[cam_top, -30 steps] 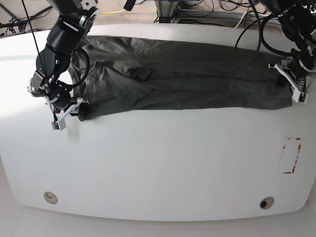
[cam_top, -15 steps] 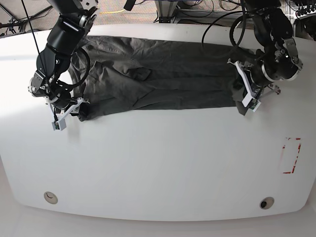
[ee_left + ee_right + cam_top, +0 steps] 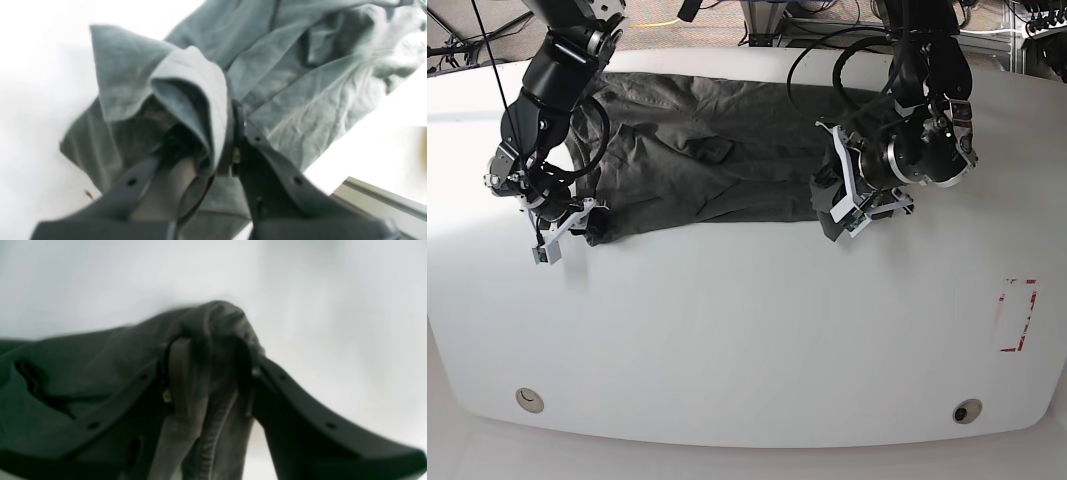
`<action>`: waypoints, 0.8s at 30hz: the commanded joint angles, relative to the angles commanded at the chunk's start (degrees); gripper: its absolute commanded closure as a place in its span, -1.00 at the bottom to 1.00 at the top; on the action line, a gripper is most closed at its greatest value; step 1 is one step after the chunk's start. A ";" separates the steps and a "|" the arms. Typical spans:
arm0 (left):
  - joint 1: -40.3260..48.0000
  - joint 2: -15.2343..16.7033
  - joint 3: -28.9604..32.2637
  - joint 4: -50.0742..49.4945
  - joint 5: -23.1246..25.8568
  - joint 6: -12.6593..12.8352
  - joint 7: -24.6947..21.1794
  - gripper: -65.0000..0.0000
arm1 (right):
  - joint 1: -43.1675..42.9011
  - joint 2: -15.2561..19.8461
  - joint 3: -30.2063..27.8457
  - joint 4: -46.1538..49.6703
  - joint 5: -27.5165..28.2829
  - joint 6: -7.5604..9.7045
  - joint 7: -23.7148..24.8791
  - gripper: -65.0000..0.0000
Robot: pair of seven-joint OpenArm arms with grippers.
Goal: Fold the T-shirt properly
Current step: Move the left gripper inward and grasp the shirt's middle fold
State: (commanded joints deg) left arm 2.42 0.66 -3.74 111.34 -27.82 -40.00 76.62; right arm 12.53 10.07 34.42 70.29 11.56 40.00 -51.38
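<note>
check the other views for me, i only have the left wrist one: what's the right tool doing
Observer: The right tool is at the near corner of the T-shirt, on the base view's left, with cloth between its fingers.
Operator: and where is my left tool along the shirt
Observer: In the base view the left tool is at the shirt's near edge, well to the right of the other tool.
Operator: anything else on the table near me
Observer: Yes, a red broken-line mark on the table, at the base view's right, nearer the camera than the shirt.
</note>
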 joint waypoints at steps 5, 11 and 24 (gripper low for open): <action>0.00 0.00 0.35 -0.09 -0.09 0.00 0.09 0.87 | 0.00 0.00 0.00 0.00 0.00 0.00 0.00 0.38; 0.18 -0.35 3.34 -0.09 -0.09 0.00 0.18 0.78 | -0.79 0.00 0.00 0.00 0.00 0.00 0.00 0.38; 1.14 -0.44 14.59 0.79 -0.35 0.00 3.38 0.47 | -1.14 -0.70 0.00 0.00 0.00 0.00 0.00 0.38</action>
State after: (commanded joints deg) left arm 3.56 0.22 10.86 112.13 -28.18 -40.00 80.00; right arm 11.38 9.36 34.42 70.29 11.56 40.00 -51.38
